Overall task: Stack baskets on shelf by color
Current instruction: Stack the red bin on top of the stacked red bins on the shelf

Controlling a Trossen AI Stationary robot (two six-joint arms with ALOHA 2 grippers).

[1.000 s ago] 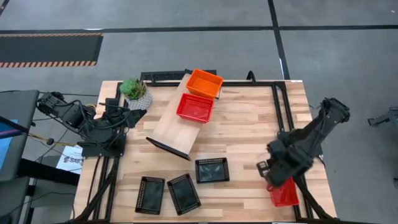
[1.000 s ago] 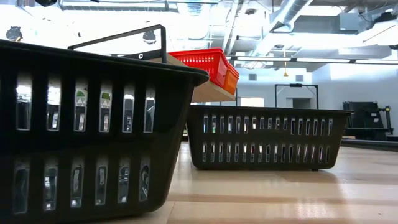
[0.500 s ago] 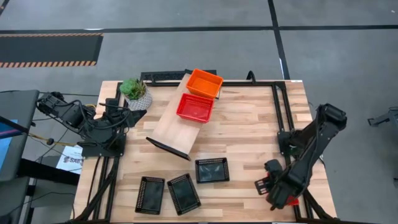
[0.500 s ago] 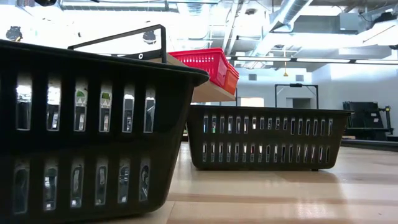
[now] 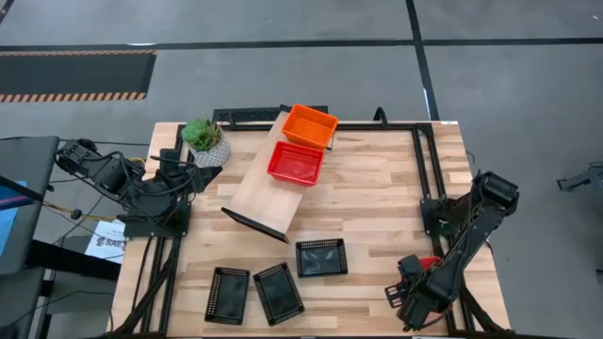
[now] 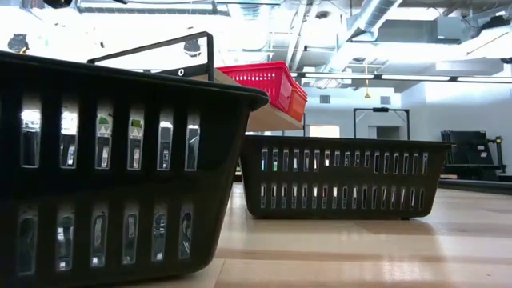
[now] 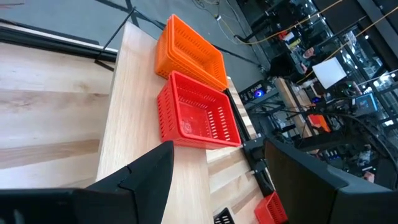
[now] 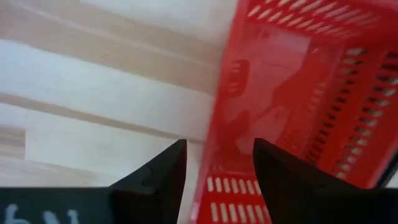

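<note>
Right gripper (image 5: 415, 303): down at the table's near right corner; in the right wrist view its fingers (image 8: 155, 174) stand apart, straddling the wall of a red basket (image 8: 292, 93) without clamping it (released, not grasping).
Red basket at the corner: almost wholly hidden under the right arm from above; only a red sliver shows beside the arm.
Left gripper (image 7: 205, 180): parked over the table's left side, beside the plant, fingers spread and holding nothing (this arm waits).
Shelf (image 5: 264, 184): a light-wood board with dark end frames, lying aslant across the table's far middle.
Orange basket (image 5: 310, 125): on the shelf's far end (its ribs in the left wrist view look like more than one nested, count unclear).
Red basket on shelf (image 5: 296, 163): on the board, just beside the orange one.
Black baskets: three on the near tabletop, off the shelf; one (image 5: 321, 257) near the shelf's near end, two (image 5: 279, 293) (image 5: 227, 295) side by side closer to the front edge.
Plant (image 5: 204, 137): a small potted green plant at the table's far left.
Table (image 5: 377, 202): slatted light wood with dark frame rails.
</note>
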